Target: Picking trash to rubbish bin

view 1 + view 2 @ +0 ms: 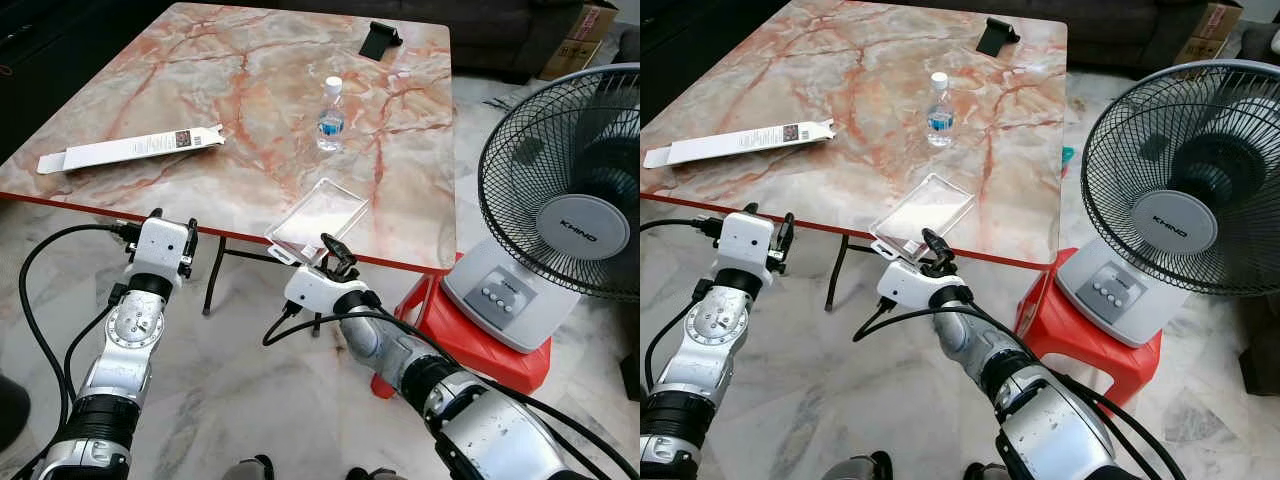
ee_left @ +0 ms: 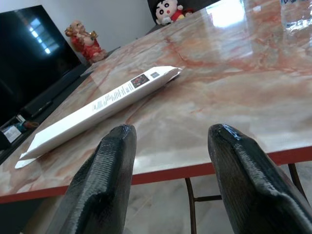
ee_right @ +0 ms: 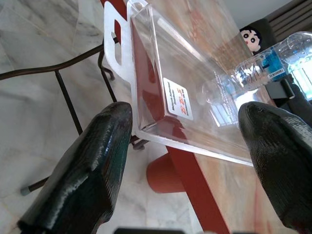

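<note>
At six o'clock on the table (image 1: 120,90), the right gripper (image 1: 335,252), fingers wide, faces the overhanging plastic tray (image 1: 322,215); a nudge could tip it floorward. Left gripper (image 1: 170,222) spread, idle.

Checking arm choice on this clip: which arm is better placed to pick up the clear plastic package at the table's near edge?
The right. Its tool is open directly in front of the clear plastic package, which overhangs the table edge. The left tool is open farther along the edge, nearer the white carton.
</note>
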{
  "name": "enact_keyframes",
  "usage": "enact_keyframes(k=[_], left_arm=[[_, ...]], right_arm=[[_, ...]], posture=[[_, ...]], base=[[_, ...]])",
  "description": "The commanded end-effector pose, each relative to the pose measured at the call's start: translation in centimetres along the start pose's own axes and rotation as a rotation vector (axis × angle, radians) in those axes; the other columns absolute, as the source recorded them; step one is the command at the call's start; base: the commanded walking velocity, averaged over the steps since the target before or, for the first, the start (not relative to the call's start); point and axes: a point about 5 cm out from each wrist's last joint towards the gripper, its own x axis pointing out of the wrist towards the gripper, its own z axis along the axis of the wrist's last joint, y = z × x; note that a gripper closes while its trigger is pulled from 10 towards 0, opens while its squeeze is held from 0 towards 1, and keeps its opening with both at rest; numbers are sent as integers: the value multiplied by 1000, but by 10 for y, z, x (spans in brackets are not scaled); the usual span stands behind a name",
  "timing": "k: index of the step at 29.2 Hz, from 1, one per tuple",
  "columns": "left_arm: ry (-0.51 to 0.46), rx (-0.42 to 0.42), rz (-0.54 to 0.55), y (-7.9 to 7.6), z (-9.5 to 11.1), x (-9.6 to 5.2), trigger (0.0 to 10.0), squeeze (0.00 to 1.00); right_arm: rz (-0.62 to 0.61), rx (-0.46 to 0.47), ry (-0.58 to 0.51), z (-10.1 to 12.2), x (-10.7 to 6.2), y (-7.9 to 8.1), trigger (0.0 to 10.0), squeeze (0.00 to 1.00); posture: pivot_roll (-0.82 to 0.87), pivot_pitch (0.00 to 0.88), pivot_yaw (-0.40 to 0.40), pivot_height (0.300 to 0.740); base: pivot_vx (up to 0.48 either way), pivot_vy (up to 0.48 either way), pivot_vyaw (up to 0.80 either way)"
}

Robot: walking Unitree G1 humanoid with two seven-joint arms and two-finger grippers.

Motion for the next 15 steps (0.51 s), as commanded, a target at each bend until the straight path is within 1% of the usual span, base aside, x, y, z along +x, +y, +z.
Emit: enact_keyframes(k=[1, 11, 15], left_arm=[[6, 28, -15, 1, -1, -3, 10000, 0], [2, 34, -17, 1, 0, -3, 10000, 0], [3, 43, -14, 3, 1, -3, 10000, 0]], right_arm=[[11, -4, 17, -2, -2, 4, 10000, 0], [11, -10, 31, -6, -3, 4, 10000, 0], [0, -12, 41, -8, -2, 1, 10000, 0]], posture=[[248, 183, -16, 740], [253, 183, -14, 740], [255, 184, -13, 740]], base=[[0, 0, 0], [0, 0, 0], [0, 0, 0]])
